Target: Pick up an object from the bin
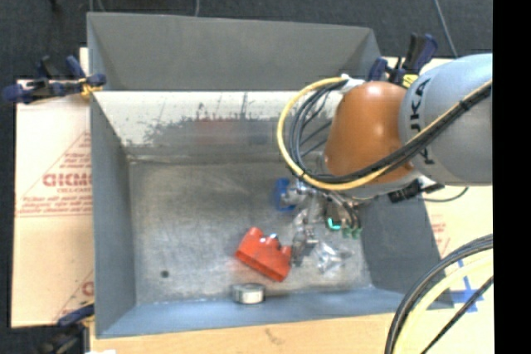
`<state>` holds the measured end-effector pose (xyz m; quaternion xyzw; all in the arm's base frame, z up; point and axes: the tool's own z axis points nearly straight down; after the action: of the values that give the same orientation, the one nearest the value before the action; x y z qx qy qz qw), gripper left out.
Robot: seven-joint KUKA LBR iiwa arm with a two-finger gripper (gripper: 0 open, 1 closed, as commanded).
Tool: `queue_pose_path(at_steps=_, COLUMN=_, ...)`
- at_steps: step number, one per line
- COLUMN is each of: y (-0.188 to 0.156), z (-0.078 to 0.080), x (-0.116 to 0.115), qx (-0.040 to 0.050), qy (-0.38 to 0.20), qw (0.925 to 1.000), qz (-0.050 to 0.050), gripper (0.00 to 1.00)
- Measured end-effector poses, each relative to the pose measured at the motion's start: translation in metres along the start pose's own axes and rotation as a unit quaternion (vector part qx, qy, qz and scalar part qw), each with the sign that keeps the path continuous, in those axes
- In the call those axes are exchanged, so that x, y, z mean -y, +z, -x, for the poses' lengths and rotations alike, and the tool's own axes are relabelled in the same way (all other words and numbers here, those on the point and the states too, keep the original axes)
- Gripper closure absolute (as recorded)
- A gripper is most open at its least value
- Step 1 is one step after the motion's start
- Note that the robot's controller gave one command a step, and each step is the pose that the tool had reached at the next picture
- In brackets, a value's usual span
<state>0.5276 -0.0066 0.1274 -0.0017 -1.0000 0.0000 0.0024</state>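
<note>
bin [178, 203]: grey metal, scuffed floor, sloped walls.
arm [452, 124]: in from the bin's right edge; orange cover [365, 128] and looped cables [292, 137] at the wrist (robot parts, not bin contents).
gripper [308, 243]: low over the floor toward the front right corner, just beside the right end of the red block.
jaw state: cannot tell how far open, nor whether anything is held (wrist hardware crowds the tip).
red block [264, 254]: angular plastic piece, tilted, on the floor near the front edge, right of centre.
silver disc [247, 293]: small, round, against the front edge, just in front of the red block.
clear piece [330, 261]: crumpled, see-through, just right of the gripper.
blue piece [286, 191]: small, behind the gripper, partly under the wrist.
</note>
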Motion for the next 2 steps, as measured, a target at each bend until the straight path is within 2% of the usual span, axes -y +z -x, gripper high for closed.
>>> queue_pose_path(at_steps=1, y=0.055, z=0.016, x=-0.009, qx=0.0054, qy=0.020, qw=0.9998, qz=0.000, gripper=0.00)
queue_pose_path(at_steps=2, y=0.030, z=0.073, x=0.062, qx=0.0077, qy=0.019, qw=0.9998, qz=-0.002, gripper=0.00)
